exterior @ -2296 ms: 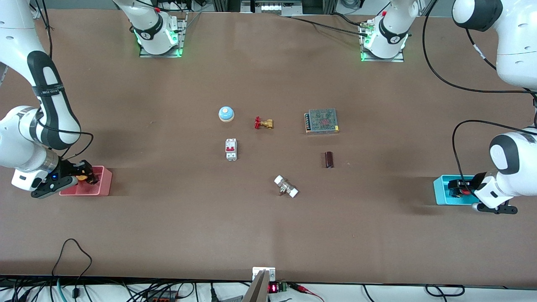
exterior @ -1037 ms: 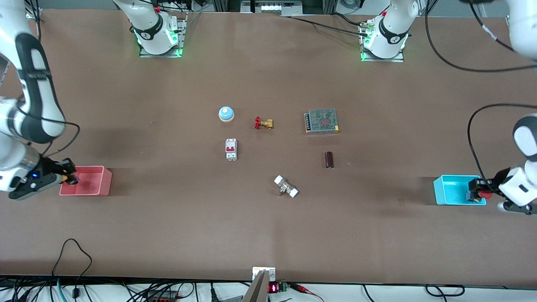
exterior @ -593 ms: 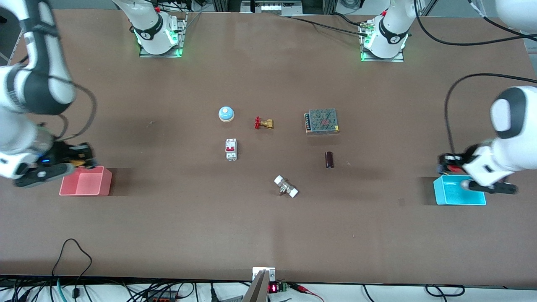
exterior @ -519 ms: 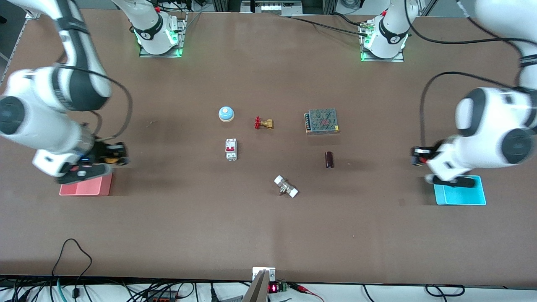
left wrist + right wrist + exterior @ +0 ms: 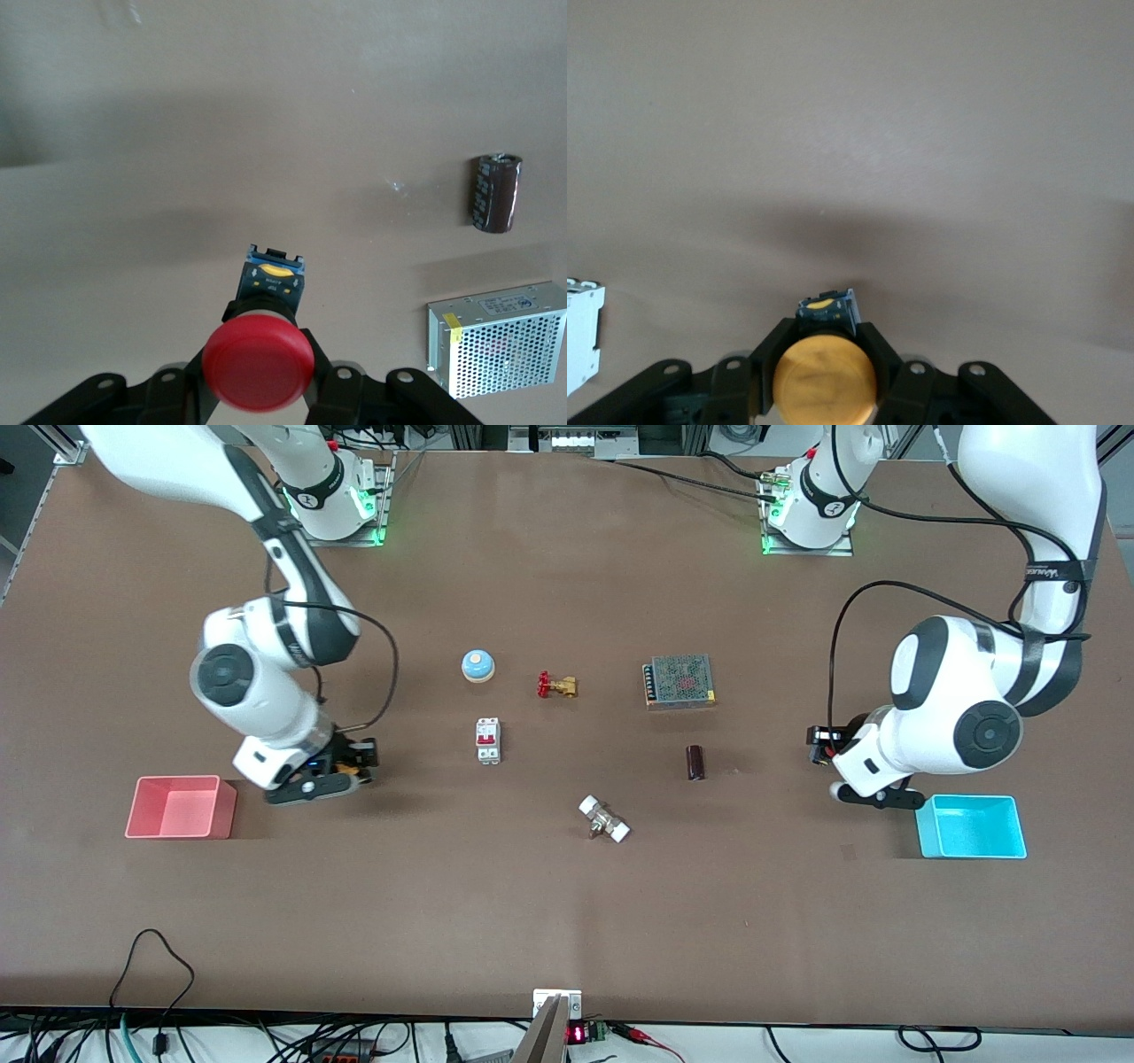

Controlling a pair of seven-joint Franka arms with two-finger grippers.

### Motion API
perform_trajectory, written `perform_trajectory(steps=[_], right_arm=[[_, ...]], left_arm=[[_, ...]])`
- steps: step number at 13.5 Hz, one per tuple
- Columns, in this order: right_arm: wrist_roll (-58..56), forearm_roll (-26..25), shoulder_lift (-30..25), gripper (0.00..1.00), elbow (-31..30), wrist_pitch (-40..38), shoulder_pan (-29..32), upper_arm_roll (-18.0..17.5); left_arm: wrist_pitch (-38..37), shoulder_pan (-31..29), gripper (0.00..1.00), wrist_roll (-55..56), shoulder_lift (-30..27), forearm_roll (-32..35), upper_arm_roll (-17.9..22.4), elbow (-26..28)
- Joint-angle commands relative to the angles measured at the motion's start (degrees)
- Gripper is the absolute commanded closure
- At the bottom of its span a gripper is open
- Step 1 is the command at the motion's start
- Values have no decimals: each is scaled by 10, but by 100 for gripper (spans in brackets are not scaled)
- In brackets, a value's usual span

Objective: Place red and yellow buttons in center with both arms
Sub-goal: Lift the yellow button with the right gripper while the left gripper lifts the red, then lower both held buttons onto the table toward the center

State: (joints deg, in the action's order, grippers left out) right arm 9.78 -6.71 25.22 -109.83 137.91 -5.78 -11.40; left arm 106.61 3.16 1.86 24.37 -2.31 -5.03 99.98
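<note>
My left gripper (image 5: 820, 742) is shut on the red button (image 5: 258, 367), gripping its black body below the round red cap. It hangs over bare brown tabletop (image 5: 567, 903) between the cyan bin and the dark capacitor. My right gripper (image 5: 359, 755) is shut on the orange-yellow button (image 5: 825, 376), which also shows in the front view (image 5: 353, 760). It hangs over bare tabletop between the pink bin and the white breaker. In each wrist view the cap fills the gap between the black fingers.
A pink bin (image 5: 182, 807) stands at the right arm's end and a cyan bin (image 5: 972, 826) at the left arm's end. Mid-table lie a blue bell (image 5: 477, 665), brass valve (image 5: 556, 685), mesh power supply (image 5: 679, 680), capacitor (image 5: 695, 763), breaker (image 5: 487, 740) and white-ended fitting (image 5: 604, 819).
Both grippers have lifted the buttons out of their bins and carried them inward toward the middle of the table. The bins now stand uncovered.
</note>
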Motion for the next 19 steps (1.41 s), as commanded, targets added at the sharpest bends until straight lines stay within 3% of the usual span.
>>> perform_trajectory(steps=[1, 4, 13, 17, 18, 19], right_arm=[[60, -44, 11, 76, -7, 27, -15, 2], [76, -65, 24, 75, -7, 33, -19, 2], [101, -66, 49, 62, -7, 54, -19, 2], [101, -66, 49, 21, -7, 51, -19, 2], [102, -65, 48, 5, -5, 50, -19, 2], [98, -64, 43, 0, -1, 50, -19, 2]], left_arm=[[31, 11, 64, -2, 0, -16, 3, 21], [76, 10, 64, 113, 9, -18, 3, 42], [173, 6, 63, 212, 46, -18, 3, 76], [192, 4, 52, 213, 60, -19, 3, 80], [192, 4, 45, 213, 60, -19, 3, 80], [191, 4, 30, 213, 58, -18, 3, 80]])
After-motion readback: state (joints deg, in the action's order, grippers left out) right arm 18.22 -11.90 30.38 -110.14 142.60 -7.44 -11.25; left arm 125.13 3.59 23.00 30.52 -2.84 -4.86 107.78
